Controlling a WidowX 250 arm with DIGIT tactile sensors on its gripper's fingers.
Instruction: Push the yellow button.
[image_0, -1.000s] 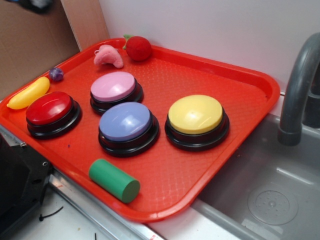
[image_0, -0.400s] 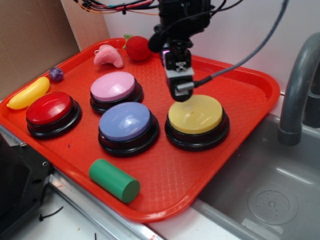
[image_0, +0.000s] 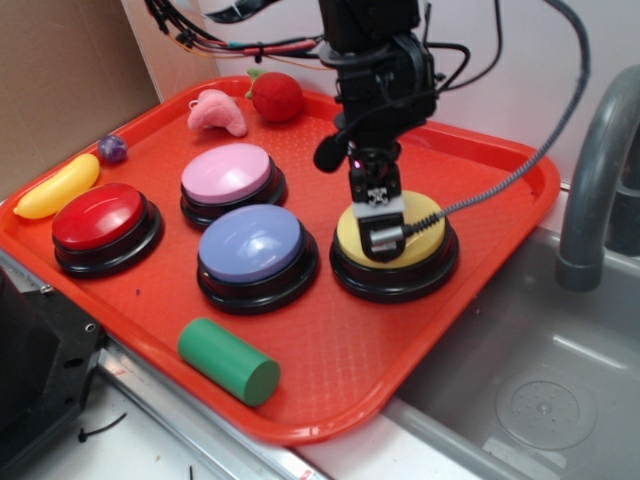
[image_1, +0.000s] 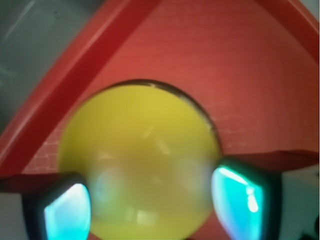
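The yellow button (image_0: 428, 226), a pale-yellow dome on a black base, sits on the right part of the red tray (image_0: 480, 180). My gripper (image_0: 382, 240) points straight down over the dome's left half, and its tip looks to be touching the dome. In the wrist view the yellow button (image_1: 145, 145) fills the middle. The gripper (image_1: 152, 200) stands open there, with one glowing teal fingertip at each lower corner and the dome showing between them. The arm hides part of the button's top in the exterior view.
On the tray are also a blue-lavender button (image_0: 250, 243), a pink button (image_0: 226, 172), a red button (image_0: 98, 217), a green cylinder (image_0: 228, 360), a toy banana (image_0: 58, 187), a purple ball (image_0: 112, 149) and two plush toys (image_0: 276, 96). A sink (image_0: 540, 390) and faucet (image_0: 595, 180) lie to the right.
The arm came into view from above the tray's back. It has since dropped forward and down, from the button's far edge onto the dome.
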